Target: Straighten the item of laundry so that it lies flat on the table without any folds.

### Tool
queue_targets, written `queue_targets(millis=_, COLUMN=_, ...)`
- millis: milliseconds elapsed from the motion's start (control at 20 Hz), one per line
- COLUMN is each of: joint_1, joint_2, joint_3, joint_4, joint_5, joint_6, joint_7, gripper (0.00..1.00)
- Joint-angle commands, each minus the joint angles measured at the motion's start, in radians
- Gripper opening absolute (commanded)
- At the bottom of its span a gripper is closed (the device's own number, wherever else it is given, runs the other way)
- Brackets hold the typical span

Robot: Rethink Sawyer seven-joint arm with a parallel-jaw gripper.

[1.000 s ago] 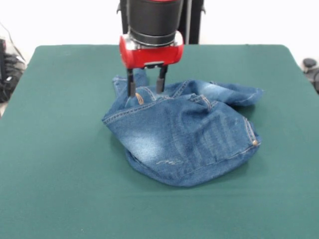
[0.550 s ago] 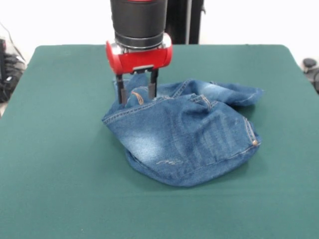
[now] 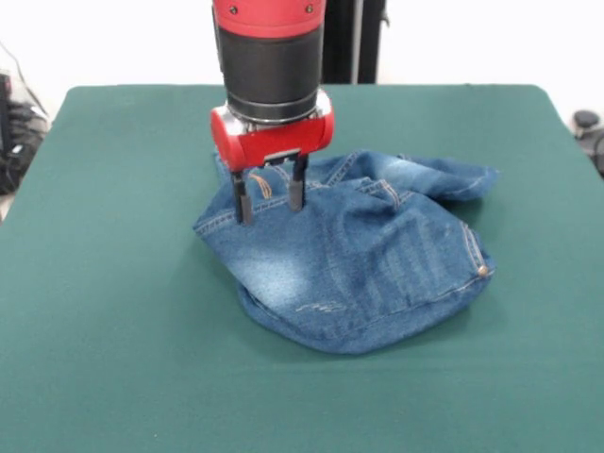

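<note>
Front view: the wide dark green felt-topped table (image 3: 113, 359) lies bare along its near edge, and beyond that, about mid-table, sits a small pair of faded blue denim jeans (image 3: 359, 264), bunched into a rounded heap with folds, tan stitching showing and a copper rivet on its right side. Farther back, over the heap's left rear part, the red and black hand (image 3: 270, 202) points down, its two dark fingers (image 3: 243, 203) spread apart, tips at the denim, gripping nothing.
</note>
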Motion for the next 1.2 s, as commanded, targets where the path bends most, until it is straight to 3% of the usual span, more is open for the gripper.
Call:
queue_targets(millis=50, joint_1=0.036, joint_2=0.012, joint_3=0.098, joint_4=-0.048, joint_5=-0.094, joint_6=0.089, joint_7=-0.337, gripper=1.00)
queue_targets(millis=800, joint_1=0.047, joint_2=-0.006, joint_3=0.096, joint_4=-0.069, joint_5=-0.143, joint_6=0.146, joint_7=-0.322, gripper=1.00)
queue_targets(millis=1200, joint_1=0.056, joint_2=-0.019, joint_3=0.087, joint_4=-0.080, joint_5=-0.128, joint_6=0.249, joint_7=-0.338, gripper=1.00)
